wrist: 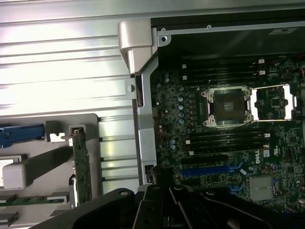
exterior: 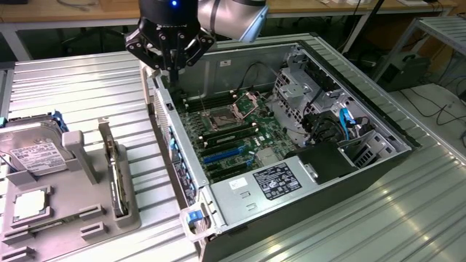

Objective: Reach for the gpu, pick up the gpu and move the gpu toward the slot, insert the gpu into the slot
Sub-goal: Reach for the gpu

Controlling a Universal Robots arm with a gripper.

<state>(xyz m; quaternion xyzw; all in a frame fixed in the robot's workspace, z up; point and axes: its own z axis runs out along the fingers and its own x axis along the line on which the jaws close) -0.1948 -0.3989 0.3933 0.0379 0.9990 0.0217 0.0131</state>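
Jaws closed on nothing; my gripper (exterior: 172, 70) hovers over case rim (exterior: 161, 103). gpu (exterior: 117, 172) stands edgewise in holder (exterior: 124, 215), top edge free for pinching, I judge.

Ribbed metal table (exterior: 80, 87) is noted carrying two items, close together.

Open computer case (exterior: 342, 202) is laid on its side toward the table edge at the exterior view's right, with the interior exposed. Green circuit board (exterior: 251, 139) is mounted on the case floor. Metal-framed processor socket (exterior: 222, 116) is seen with its cover plate swung open. Black memory connectors (exterior: 229, 136) are set on both sides of it. Labelled power supply (exterior: 276, 181) is fitted beside the board. Blue cable (exterior: 346, 121) is looped near the drive bays.

Grey holder tray (exterior: 73, 194) is placed at the table edge on the exterior view's left. White-labelled hard drive (exterior: 29, 150) is laid flat in it. Square silver processor chip (exterior: 30, 203) is laid flat in a recess near the drive.
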